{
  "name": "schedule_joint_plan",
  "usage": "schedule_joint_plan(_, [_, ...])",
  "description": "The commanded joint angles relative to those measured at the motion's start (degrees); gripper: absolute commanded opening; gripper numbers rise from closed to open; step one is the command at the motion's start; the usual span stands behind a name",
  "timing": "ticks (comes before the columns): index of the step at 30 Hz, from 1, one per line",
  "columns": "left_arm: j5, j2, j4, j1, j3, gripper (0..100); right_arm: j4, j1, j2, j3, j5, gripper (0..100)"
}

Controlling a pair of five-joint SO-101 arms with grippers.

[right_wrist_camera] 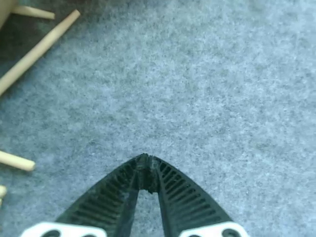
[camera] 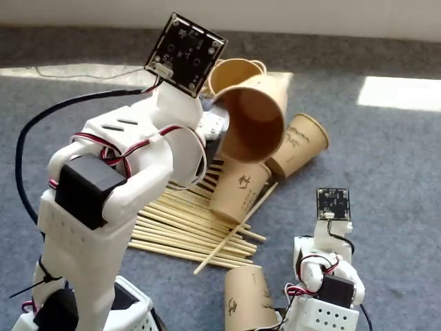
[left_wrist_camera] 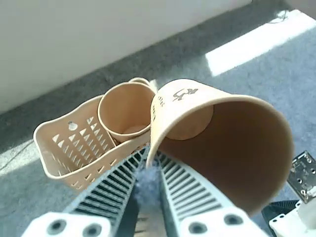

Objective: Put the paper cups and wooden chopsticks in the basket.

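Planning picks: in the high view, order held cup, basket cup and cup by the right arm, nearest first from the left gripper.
1. held cup, gripped.
2. basket cup, just beyond.
3. cup by the right arm, on the carpet.

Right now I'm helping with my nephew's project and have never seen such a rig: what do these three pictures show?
These are two small robot arms, each ending in a gripper. One picture looks down from a fixed camera; the other two come from cameras on the arms' wrists. The left gripper is shut on a paper cup, raised near the basket, which already holds one cup. The right gripper is shut and empty above grey carpet. On the carpet lie three more cups and a pile of wooden chopsticks.
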Motion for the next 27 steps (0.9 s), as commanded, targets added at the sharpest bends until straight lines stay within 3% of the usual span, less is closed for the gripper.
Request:
schedule_joint_plan(1, [0.5, 0.1, -4.7, 0.5, -2.2, 1, -0.8, 0.7, -0.3, 7.4, 0.7, 0.5])
schedule_joint_plan(14, [4.1, 13.4, -11.0, -9.2, -2.5, 1, -0.8, 0.7, -0.3, 7.4, 0.7, 0.5])
schedule_joint_plan(27, [4.2, 17.9, -12.1, -10.5, -2.2, 1, -0.8, 0.7, -0.3, 7.4, 0.7, 0.5])
